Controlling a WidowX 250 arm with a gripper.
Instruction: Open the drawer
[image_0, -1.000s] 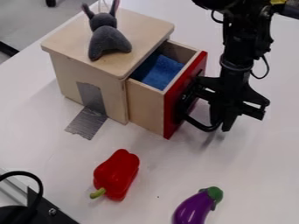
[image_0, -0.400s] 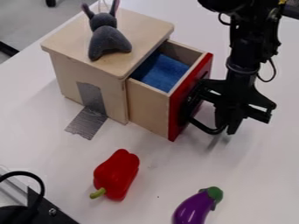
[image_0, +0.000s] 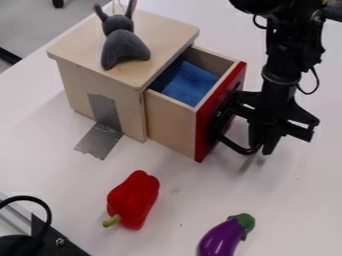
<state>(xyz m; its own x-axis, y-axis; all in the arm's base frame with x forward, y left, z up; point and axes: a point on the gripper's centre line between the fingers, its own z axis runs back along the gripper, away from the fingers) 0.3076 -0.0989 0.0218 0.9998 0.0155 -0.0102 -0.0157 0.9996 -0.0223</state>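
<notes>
Open drawer (image_0: 171, 122) beside the hand (image_0: 261, 148)

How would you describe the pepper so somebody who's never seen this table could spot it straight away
Find the wooden box with its red-fronted drawer pulled out. On the white table, nearer the camera, lies the glossy pepper, its stem toward the picture's lower left. Unlike the purple eggplant with its green cap, it's bright red.

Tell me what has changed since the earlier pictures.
The drawer has slid slightly farther out of the wooden cabinet, toward the view's right, and the gripper, at its handle, has moved the same way. The plush toy, red pepper and eggplant stayed put.
</notes>
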